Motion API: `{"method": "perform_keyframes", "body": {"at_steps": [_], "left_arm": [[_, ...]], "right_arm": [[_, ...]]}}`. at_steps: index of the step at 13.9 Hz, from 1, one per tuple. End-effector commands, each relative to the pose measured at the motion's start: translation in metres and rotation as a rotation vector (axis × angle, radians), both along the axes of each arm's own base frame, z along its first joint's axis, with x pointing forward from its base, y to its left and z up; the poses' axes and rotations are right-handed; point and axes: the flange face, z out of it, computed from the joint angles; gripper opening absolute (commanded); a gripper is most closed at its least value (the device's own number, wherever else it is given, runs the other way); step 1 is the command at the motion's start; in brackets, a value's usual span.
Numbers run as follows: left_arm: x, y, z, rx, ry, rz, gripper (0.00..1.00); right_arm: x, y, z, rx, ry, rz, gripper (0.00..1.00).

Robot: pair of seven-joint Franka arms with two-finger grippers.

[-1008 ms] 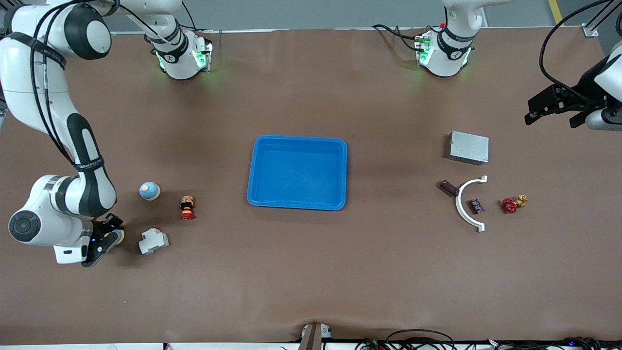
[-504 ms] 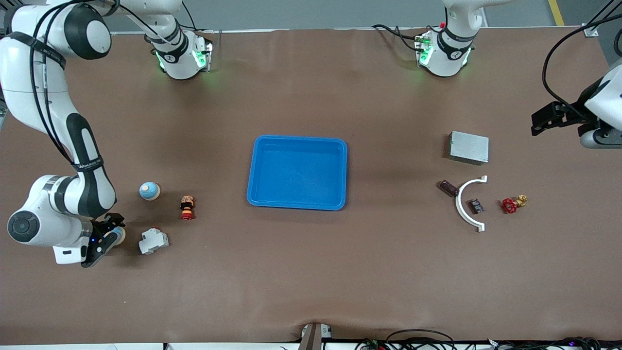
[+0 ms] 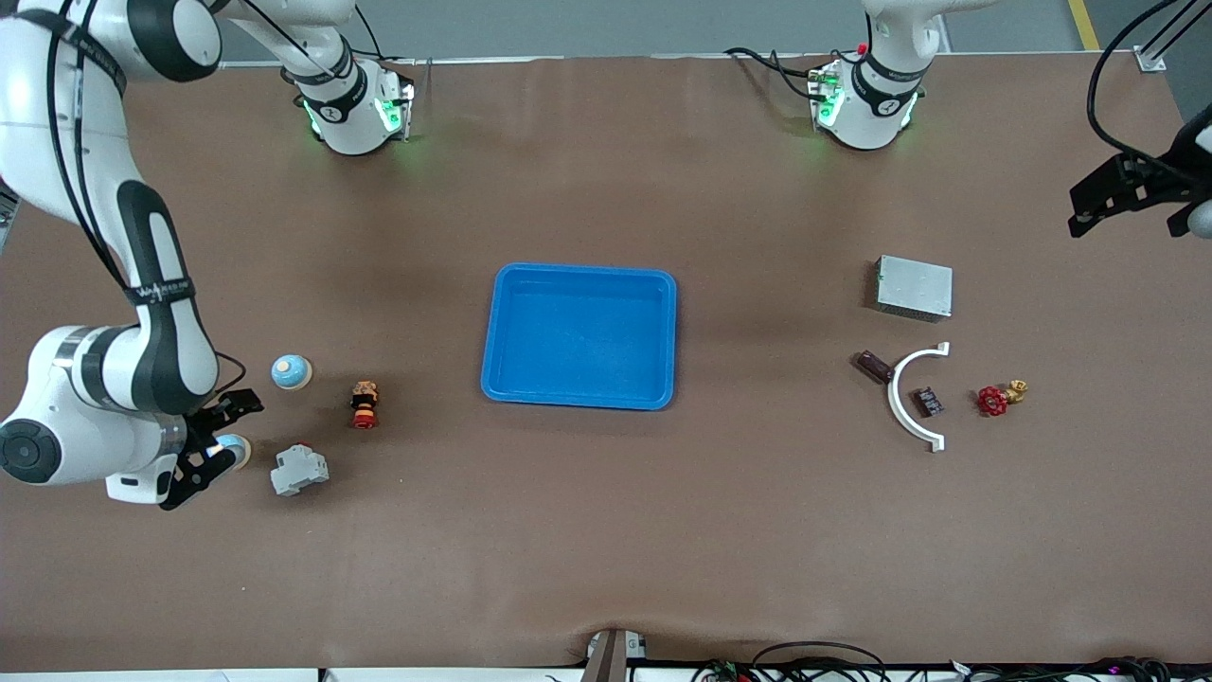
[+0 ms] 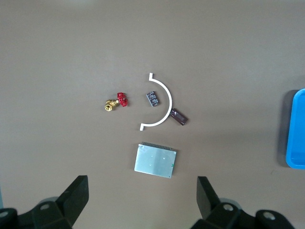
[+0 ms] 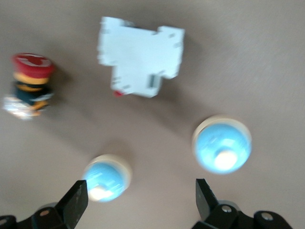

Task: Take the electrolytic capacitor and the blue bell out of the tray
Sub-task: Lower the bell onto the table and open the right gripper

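The right gripper (image 3: 241,433), low in the front view at the right arm's end of the table, had just let go. A second before, it was clamped on a blue bell (image 3: 233,451); now its jaws stood wide apart with nothing between them, and the arm had lifted a little. That bell sat on the bare table (image 3: 606,530), just under the spread fingers and close beside the white breaker (image 3: 299,470). A 2nd blue bell (image 3: 292,372) stood a little higher in the frame, with a red push button (image 3: 365,404) near it.

The left gripper (image 3: 1089,204) had drawn off toward the edge of the frame, high at the left arm's end. It was fully open and held nothing.

The tray (image 3: 579,399), in the middle of the frame, was empty. The dark cylinder (image 3: 874,366) that I took for the capacitor lay well apart from it, touching the white curved bracket (image 3: 904,407), below the grey metal box (image 3: 914,287).

To my eye, that release finished the job: both parts were out of the tray, and only the arms' retreat remained.
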Motion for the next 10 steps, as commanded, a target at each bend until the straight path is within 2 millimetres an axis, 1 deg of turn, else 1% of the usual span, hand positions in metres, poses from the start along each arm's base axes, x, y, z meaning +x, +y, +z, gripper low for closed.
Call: {"method": "perform_keyframes", "body": {"at_steps": [1, 2, 3, 4, 5, 6, 8, 10], "left_arm": [[-0.015, -0.002, 0.013, 0.0, -0.004, -0.014, 1.0], [-0.014, -0.003, 0.014, -0.004, -0.01, -0.015, 1.0], [-0.015, -0.009, 0.015, -0.014, -0.016, -0.025, 1.0], [-0.018, -0.013, 0.017, -0.022, -0.023, -0.032, 1.0], [-0.025, -0.013, 0.017, -0.024, -0.021, -0.028, 1.0], [-0.033, -0.018, 0.018, -0.034, -0.026, -0.034, 1.0], [-0.039, -0.031, 0.013, -0.037, -0.023, -0.05, 1.0], [-0.049, -0.031, 0.014, -0.034, -0.02, -0.049, 1.0]], "right_arm": [[-0.028, 0.025, 0.048, -0.027, 0.037, -0.144, 1.0], [-0.043, 0.033, 0.065, -0.03, 0.044, -0.195, 1.0], [-0.059, 0.045, 0.082, -0.048, 0.038, -0.216, 1.0], [-0.077, 0.052, 0.101, -0.064, 0.023, -0.243, 1.0], [-0.093, 0.059, 0.119, -0.083, 0.011, -0.275, 1.0], [-0.109, 0.067, 0.135, -0.1, 0.0, -0.301, 1.0], [-0.143, 0.07, 0.164, -0.124, -0.028, -0.352, 1.0], [-0.175, 0.068, 0.182, -0.138, -0.05, -0.409, 1.0]]}}
